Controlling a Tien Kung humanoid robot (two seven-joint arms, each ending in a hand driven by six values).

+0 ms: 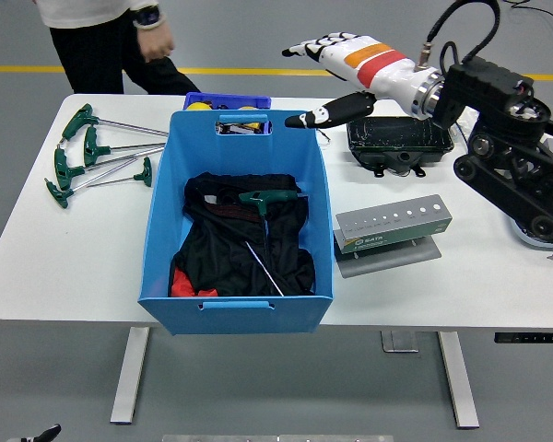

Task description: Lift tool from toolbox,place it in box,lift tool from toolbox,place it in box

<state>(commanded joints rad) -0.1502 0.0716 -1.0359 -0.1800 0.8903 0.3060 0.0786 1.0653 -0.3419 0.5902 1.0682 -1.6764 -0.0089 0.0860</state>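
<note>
A green T-handle tool (263,226) lies inside the blue box (163,215) on black cloth (230,241), its thin shaft running toward the box's front. My right hand (324,74), white with an orange band, hangs open above the table past the box's far right corner, fingers spread and holding nothing. Several more green T-handle tools (90,157) lie on the table left of the box. A black toolbox case (398,142) sits under my right forearm. My left arm is out of view except for the tip of its gripper.
A grey tool holder (394,225) stands on the table right of the box. A small dark blue bin (225,100) with yellow items sits behind the box. A person (111,37) stands at the far left, one hand hanging near the table's edge.
</note>
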